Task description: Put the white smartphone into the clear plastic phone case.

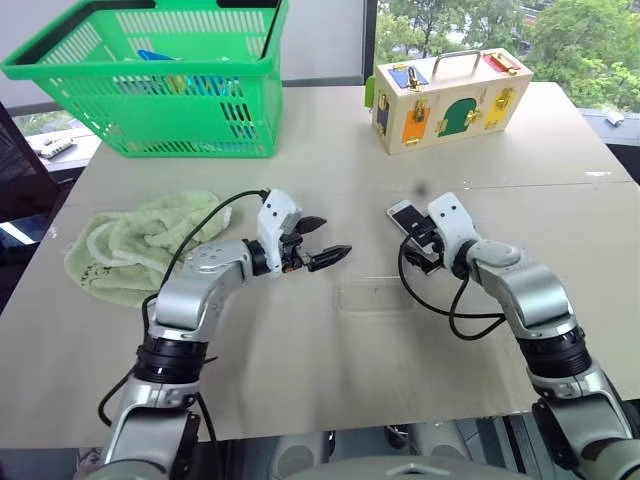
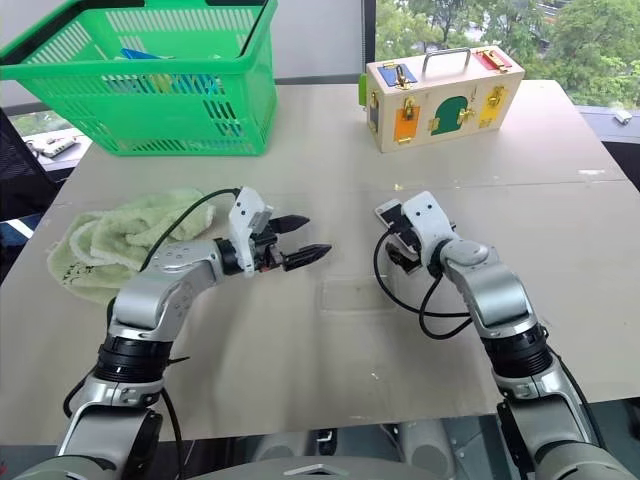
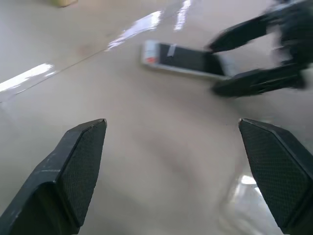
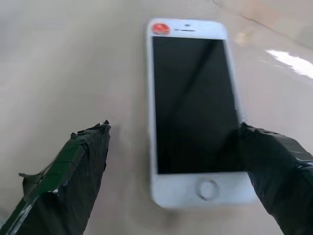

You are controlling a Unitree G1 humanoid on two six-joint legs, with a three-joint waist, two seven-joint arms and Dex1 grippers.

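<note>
Nearest me, the case (image 1: 372, 293) lay flat on the tabletop (image 1: 330, 380) between my arms, a nearly colourless shell I judged light, flexible and slippery, best pinched at its rim. My left gripper (image 1: 318, 243) hovered just left of it, wide open and empty. My right gripper (image 1: 420, 240) stood wide open too, straddling the near end of the phone (image 4: 193, 107), holding nothing. The phone lay screen-up, white bezels, dark glass. I judged it stiff, smooth and scratchable, best taken by its long edges.

no legible text or labels
</note>
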